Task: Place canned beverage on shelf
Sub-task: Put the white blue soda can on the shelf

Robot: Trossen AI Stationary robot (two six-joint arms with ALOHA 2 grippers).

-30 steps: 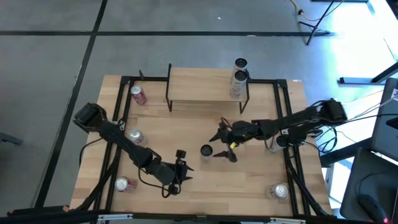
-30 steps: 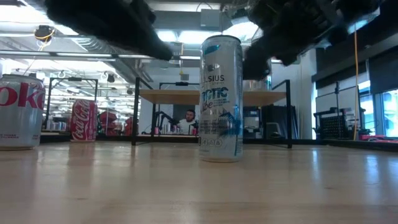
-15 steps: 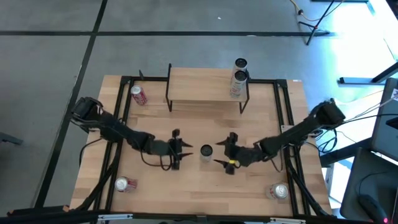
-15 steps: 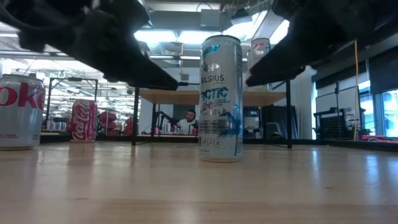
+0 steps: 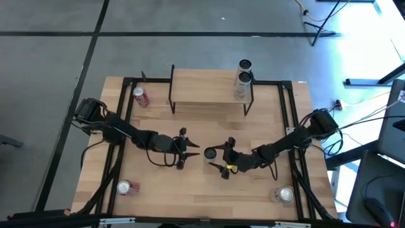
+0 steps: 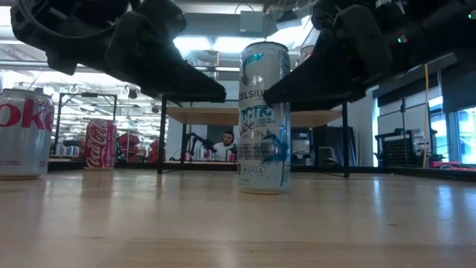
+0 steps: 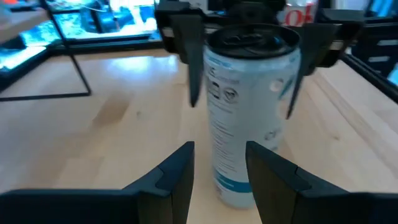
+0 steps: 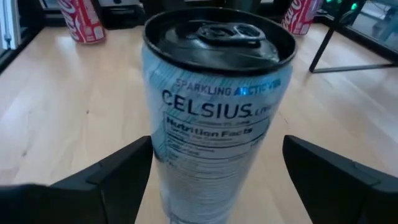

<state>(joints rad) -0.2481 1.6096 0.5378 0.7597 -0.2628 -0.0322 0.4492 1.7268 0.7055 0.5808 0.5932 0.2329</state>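
A tall white-and-blue Celsius can (image 5: 210, 152) stands upright on its base on the tabletop, mid-table; it also shows in the low view (image 6: 263, 119). My left gripper (image 5: 190, 151) is open just left of it, fingers level and pointing at it (image 7: 219, 171). My right gripper (image 5: 223, 157) is open wide just right of it, with one finger (image 8: 118, 171) to each side of the can (image 8: 217, 106); I see no touch. The shelf (image 5: 212, 85) stands at the far edge with a can (image 5: 241, 85) at its right end.
Another can (image 5: 245, 65) stands on the shelf's right end. A red Coke can (image 5: 141, 97) lies at the far left, one can (image 5: 128, 187) at the near left and one (image 5: 285, 194) at the near right. A Diet Coke can (image 6: 22, 134) stands at the left.
My left gripper has gone from the near side up toward the Celsius can and stands close on its left. My right gripper has gone down a little, beside the can. The can has stayed in place.
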